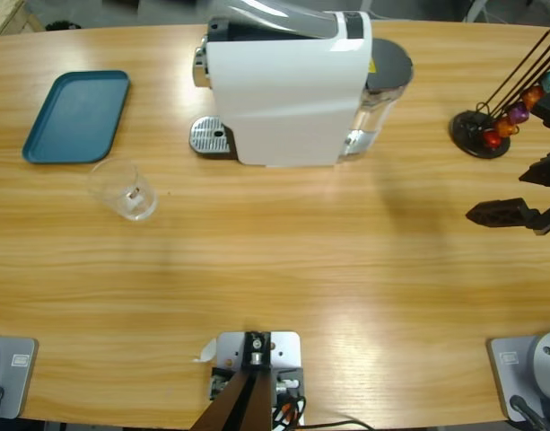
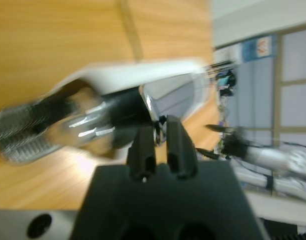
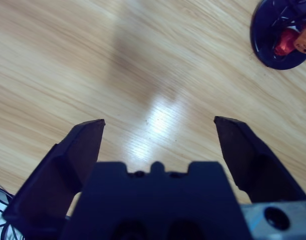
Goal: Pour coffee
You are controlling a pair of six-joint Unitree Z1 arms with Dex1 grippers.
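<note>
Starting at the left, a blue tray (image 1: 77, 117) lies bare on the bench (image 1: 275, 269), and just beside its near corner stands a clear glass (image 1: 124, 189) that looks dry; I can make out no coffee in it or anywhere else, so nothing has been poured yet, as far as I can judge. Next along is the white coffee machine (image 1: 283, 90), its metal drip plate (image 1: 210, 137) empty on the glass's side, with no cup under the spout. The left hand (image 2: 161, 145) shows only in its own wrist view: its two fingers stand narrow, almost touching, with nothing between them, and the machine's silver lid is at the fingertips, with the spout end and the drip plate off to the left. In the overhead view the machine's own silver lid lies over its top. Far to the right, the right hand (image 3: 160, 130) hangs wide apart and empty over bare wood, with the capsule stand (image 1: 490, 126) ahead of it and off to one side, near but not touched. By my reckoning the whole job is left: glass to the drip plate, a capsule loaded, the brew, then the pour.
</note>
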